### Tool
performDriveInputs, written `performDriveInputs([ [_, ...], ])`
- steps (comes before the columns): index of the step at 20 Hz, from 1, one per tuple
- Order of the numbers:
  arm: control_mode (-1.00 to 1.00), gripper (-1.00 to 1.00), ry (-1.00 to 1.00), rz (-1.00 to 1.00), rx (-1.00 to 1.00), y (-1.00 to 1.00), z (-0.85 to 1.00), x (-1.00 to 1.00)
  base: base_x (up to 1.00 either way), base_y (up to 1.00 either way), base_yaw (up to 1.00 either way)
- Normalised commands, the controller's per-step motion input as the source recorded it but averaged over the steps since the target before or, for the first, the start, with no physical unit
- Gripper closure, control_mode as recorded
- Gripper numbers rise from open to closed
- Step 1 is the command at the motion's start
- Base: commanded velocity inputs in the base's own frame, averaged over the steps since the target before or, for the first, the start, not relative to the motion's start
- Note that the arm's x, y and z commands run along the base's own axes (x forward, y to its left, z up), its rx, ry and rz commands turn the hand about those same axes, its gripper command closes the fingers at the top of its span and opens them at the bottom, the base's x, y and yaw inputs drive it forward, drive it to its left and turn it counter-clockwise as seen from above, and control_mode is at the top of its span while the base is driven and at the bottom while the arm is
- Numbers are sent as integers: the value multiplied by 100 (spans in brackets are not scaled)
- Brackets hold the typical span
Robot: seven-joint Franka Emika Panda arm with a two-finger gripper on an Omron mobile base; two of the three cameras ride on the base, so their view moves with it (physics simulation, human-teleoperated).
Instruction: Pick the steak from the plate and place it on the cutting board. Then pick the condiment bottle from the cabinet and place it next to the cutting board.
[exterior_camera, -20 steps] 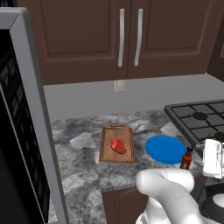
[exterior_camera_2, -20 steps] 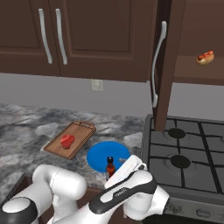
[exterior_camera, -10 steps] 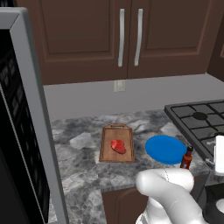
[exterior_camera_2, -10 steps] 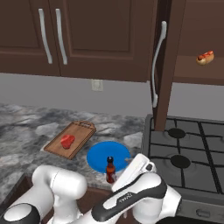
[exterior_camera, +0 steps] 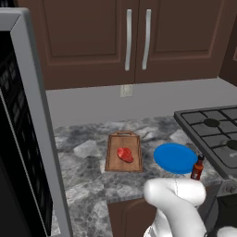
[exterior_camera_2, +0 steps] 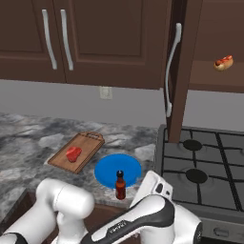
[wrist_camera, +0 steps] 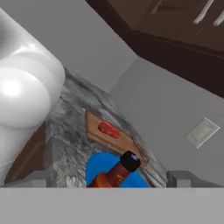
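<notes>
Now the raw red steak [exterior_camera: 125,154] lies on the brown wooden cutting board [exterior_camera: 123,152]; the slim red-sauce condiment bottle [exterior_camera_2: 120,185] stands upright at the round blue plate's [exterior_camera_2: 117,169] six o'clock edge, gripper [wrist_camera: 111,179] spread wide, holding nothing.

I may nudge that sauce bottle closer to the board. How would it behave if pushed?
The condiment bottle stands upright, tall and slim on a small base, so a push near its black cap would probably tip it. It sits near the counter's front edge beside the plate, so it might fall off. Round-bodied, it would likely roll once down.
</notes>
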Motion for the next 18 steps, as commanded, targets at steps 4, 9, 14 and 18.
performDriveInputs([
  [4,-100,-100,-32,-12,-33,0,3,-48,0,0,0],
  [9,-100,-100,-25,-18,-45,0,28,-33,0,0,0],
  [14,-100,-100,-18,-19,-54,1,44,-20,0,0,0],
  [18,-100,-100,-10,-16,-52,5,52,-24,0,0,0],
])
